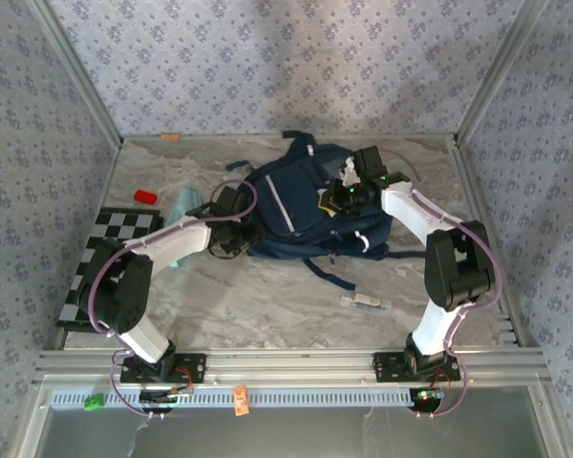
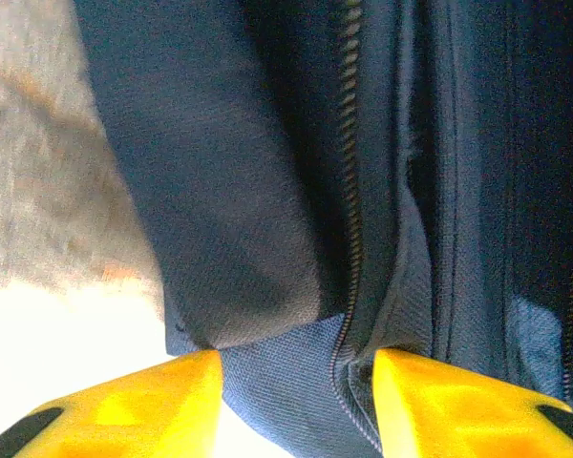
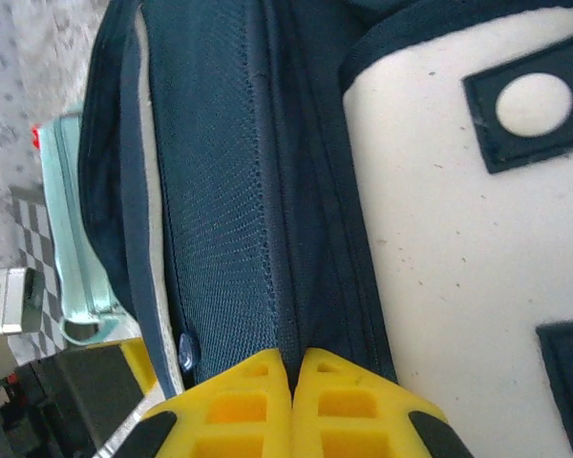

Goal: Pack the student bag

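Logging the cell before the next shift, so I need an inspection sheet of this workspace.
Surface: marbled table.
Job's things: student bag lying mid-table, straps trailing toward the arms.
Clutter: red block, teal pouch and checkerboard mat at left; small clear packet in front of the bag.
Grippers: left gripper open, fingers either side of a bag zipper; right gripper shut, tips against a bag seam.
Cables: purple cables looped along both arms.
Surroundings: patterned walls, metal frame.
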